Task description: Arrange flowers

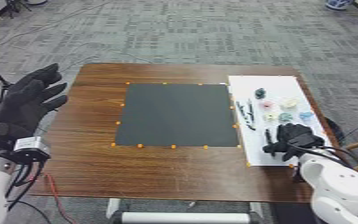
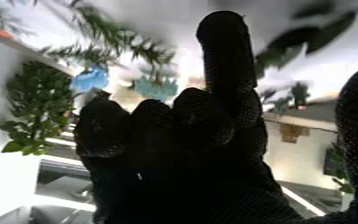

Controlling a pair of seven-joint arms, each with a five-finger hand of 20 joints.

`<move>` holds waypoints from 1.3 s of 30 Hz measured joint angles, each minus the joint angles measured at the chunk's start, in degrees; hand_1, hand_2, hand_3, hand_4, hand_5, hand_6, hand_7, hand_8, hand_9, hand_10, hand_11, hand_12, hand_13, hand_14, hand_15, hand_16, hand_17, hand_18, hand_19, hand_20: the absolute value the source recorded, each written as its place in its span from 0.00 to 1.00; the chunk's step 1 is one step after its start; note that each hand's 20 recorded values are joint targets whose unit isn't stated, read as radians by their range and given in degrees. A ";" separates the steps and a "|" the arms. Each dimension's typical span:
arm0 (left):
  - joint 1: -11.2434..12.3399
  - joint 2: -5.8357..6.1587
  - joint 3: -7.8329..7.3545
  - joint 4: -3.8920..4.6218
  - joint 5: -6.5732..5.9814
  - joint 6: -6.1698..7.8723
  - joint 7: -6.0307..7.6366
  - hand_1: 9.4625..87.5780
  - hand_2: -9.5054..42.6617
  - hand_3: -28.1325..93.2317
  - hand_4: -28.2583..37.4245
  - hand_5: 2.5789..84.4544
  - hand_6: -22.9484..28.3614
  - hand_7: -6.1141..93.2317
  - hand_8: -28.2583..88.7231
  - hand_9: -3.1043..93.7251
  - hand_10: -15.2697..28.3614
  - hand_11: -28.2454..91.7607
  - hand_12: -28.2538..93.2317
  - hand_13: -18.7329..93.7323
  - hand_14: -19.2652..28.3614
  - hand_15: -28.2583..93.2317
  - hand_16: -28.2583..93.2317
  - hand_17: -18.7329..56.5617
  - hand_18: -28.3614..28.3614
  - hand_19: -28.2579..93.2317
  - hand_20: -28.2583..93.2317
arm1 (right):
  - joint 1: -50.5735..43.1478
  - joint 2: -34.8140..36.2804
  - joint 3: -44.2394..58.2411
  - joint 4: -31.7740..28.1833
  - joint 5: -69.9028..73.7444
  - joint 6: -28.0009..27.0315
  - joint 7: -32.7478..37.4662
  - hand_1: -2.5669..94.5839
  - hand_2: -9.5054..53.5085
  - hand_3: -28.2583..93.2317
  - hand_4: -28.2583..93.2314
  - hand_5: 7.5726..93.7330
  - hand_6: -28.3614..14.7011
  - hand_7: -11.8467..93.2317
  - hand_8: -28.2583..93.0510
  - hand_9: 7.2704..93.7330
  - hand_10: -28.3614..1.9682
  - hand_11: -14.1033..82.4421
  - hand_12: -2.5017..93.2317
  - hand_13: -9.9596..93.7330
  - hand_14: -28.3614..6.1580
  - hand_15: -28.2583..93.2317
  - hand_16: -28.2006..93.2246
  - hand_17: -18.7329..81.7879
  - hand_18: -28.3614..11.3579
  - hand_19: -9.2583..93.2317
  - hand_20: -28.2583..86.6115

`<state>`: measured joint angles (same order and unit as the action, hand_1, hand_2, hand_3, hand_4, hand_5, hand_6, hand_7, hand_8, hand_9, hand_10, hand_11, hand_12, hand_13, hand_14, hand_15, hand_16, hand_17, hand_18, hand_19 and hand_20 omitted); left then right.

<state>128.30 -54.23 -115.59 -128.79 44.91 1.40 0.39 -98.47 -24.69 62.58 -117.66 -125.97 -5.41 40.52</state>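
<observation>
The right hand [image 1: 295, 139] is over the near part of the white board [image 1: 262, 156] in the head view, close to a dark stem [image 1: 269, 136]. Beyond it lie a blue flower [image 1: 306, 115], a teal flower [image 1: 285, 117], a yellow one [image 1: 270, 116], a pink one [image 1: 266, 104] and a cream one [image 1: 288, 102]. In the right wrist view the right hand [image 2: 193, 145] is nearly closed, one finger straight, the others bent, thumb apart; a blue flower [image 2: 90, 79] and a teal flower [image 2: 156, 87] appear past its fingertips. The left hand [image 1: 29, 102] stands open beyond the table's left edge.
A dark square mat [image 1: 175, 115] edged with orange dots lies mid-table [image 1: 91, 170], left of the white board. Long dark leafy stems [image 1: 246, 114] lie along the board's left side, and a dark green piece [image 1: 260, 93] is near its far end.
</observation>
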 measured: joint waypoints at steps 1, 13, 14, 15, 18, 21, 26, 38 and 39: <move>0.00 0.00 0.00 0.00 0.00 0.01 0.01 0.22 0.07 0.79 0.04 0.24 0.47 0.27 0.15 0.19 0.55 0.42 0.40 0.23 0.65 0.59 0.20 0.11 0.83 0.56 0.33 | 1.00 -0.03 -0.99 0.37 0.00 0.00 0.02 0.21 0.00 0.89 0.01 0.79 0.65 0.55 0.16 0.76 0.54 0.84 0.68 0.75 0.43 0.93 0.66 0.61 0.11 1.00 0.79; 0.00 0.00 0.05 0.00 -0.13 0.09 0.09 0.22 0.07 0.79 0.04 0.24 0.48 0.27 0.15 0.19 0.55 0.42 0.40 0.23 0.65 0.59 0.20 0.11 0.83 0.56 0.33 | 8.77 -1.03 -7.55 1.52 -0.75 -3.65 -0.68 0.48 0.00 0.87 0.00 0.82 0.72 0.55 0.39 0.80 0.64 0.85 0.67 0.79 0.51 0.92 0.65 0.64 0.15 1.00 0.78; 0.00 0.00 0.05 0.00 -0.15 0.10 0.09 0.22 0.07 0.79 0.04 0.24 0.48 0.27 0.15 0.19 0.56 0.42 0.40 0.23 0.65 0.59 0.20 0.11 0.83 0.56 0.33 | 8.79 -1.24 -7.38 1.36 -0.75 -4.25 -0.97 0.48 0.00 0.89 0.00 0.82 0.72 0.55 0.39 0.80 0.64 0.85 0.67 0.79 0.51 0.92 0.65 0.64 0.15 1.00 0.78; 0.00 0.00 0.05 0.00 -0.18 0.11 0.09 0.22 0.08 0.79 0.04 0.24 0.48 0.27 0.15 0.19 0.56 0.42 0.39 0.23 0.65 0.59 0.20 0.11 0.83 0.56 0.33 | 8.75 -1.44 -7.08 1.26 -0.72 -4.86 -1.32 0.48 0.00 0.91 0.01 0.82 0.70 0.55 0.40 0.81 0.64 0.85 0.67 0.79 0.51 0.92 0.65 0.64 0.15 1.00 0.78; 0.00 0.00 0.05 0.00 -0.27 0.15 0.09 0.22 0.08 0.79 0.04 0.24 0.48 0.27 0.15 0.19 0.55 0.42 0.39 0.23 0.65 0.59 0.20 0.11 0.83 0.56 0.33 | 7.92 -1.78 -5.69 1.25 0.14 -5.58 -2.83 0.47 0.00 0.93 0.04 0.81 0.67 0.57 0.43 0.81 0.63 0.86 0.68 0.79 0.51 0.92 0.66 0.64 0.14 1.00 0.78; 0.01 0.00 0.05 0.00 -0.30 0.18 0.11 0.22 0.08 0.79 0.03 0.24 0.48 0.27 0.15 0.19 0.55 0.42 0.39 0.23 0.65 0.59 0.20 0.11 0.83 0.56 0.33 | 7.13 -1.64 -5.23 1.38 0.59 -3.74 -3.69 0.46 0.00 0.93 0.08 0.81 0.65 0.59 0.45 0.81 0.62 0.87 0.68 0.80 0.51 0.93 0.66 0.65 0.14 1.00 0.79; 0.02 0.00 0.05 0.00 -0.32 0.22 0.12 0.22 0.08 0.79 0.03 0.24 0.48 0.27 0.15 0.19 0.56 0.42 0.39 0.23 0.65 0.59 0.20 0.11 0.83 0.56 0.33 | 5.96 -0.61 -6.60 1.42 -0.28 7.32 -3.06 0.45 0.00 0.93 0.11 0.81 0.64 0.60 0.46 0.81 0.62 0.88 0.68 0.81 0.51 0.93 0.66 0.66 0.14 1.00 0.81; 0.54 -0.04 -0.22 -0.09 -0.37 0.42 0.16 0.22 0.08 0.79 0.03 0.25 0.48 0.27 0.15 0.20 0.56 0.42 0.40 0.23 0.66 0.59 0.20 0.11 0.83 0.56 0.33 | 13.29 -0.31 -9.50 -0.02 -0.66 15.02 -0.43 0.44 0.00 0.93 0.12 0.81 0.64 0.60 0.46 0.82 0.62 0.88 0.68 0.81 0.52 0.93 0.66 0.67 0.14 1.00 0.81; 0.65 -0.01 -0.39 -0.09 -0.40 0.52 0.13 0.22 0.08 0.79 0.03 0.25 0.48 0.27 0.15 0.20 0.56 0.42 0.40 0.23 0.66 0.59 0.20 0.11 0.83 0.56 0.33 | 16.17 -1.00 -12.35 0.84 -0.01 15.41 -0.56 0.44 0.00 0.93 0.12 0.81 0.64 0.60 0.46 0.82 0.62 0.88 0.68 0.81 0.52 0.93 0.66 0.67 0.14 1.00 0.82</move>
<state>128.95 -54.24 -115.99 -128.88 44.51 1.92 0.53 -82.30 -25.69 50.23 -116.82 -125.98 10.01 39.96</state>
